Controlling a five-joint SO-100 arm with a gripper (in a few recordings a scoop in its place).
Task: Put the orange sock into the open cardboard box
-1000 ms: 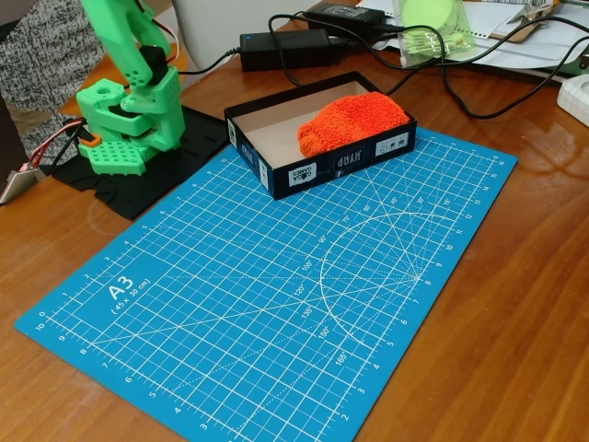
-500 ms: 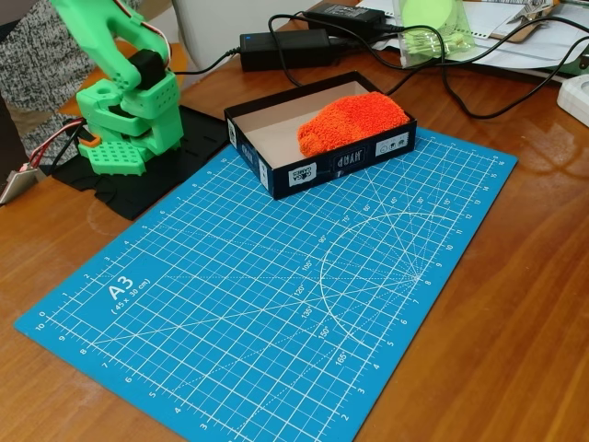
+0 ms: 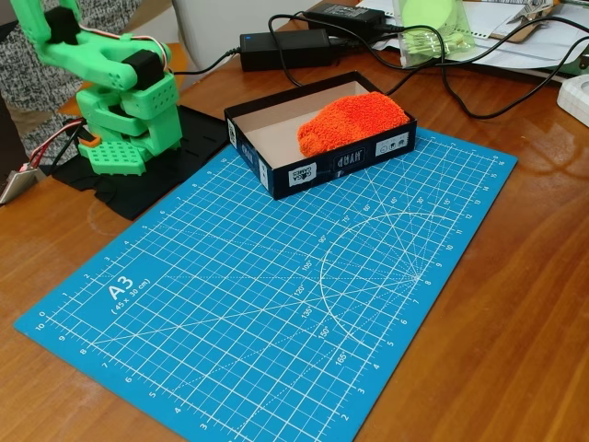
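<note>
A wooden table (image 3: 515, 304) is filling the frame, and a blue A3 cutting mat (image 3: 276, 295) is lying across its middle. At the upper left the green arm (image 3: 110, 92) is folding back over its base on a black plate (image 3: 175, 166); its jaws are out of sight, so whether they are spread or pressed together I cannot tell. The open cardboard box (image 3: 304, 173), dark outside and beige inside, is sitting at the mat's upper edge. The orange sock (image 3: 352, 122), fuzzy and bunched, is lying inside the box's right half, bulging above the rim. Black power adapters (image 3: 285, 46) and cables are trailing along the top.
</note>
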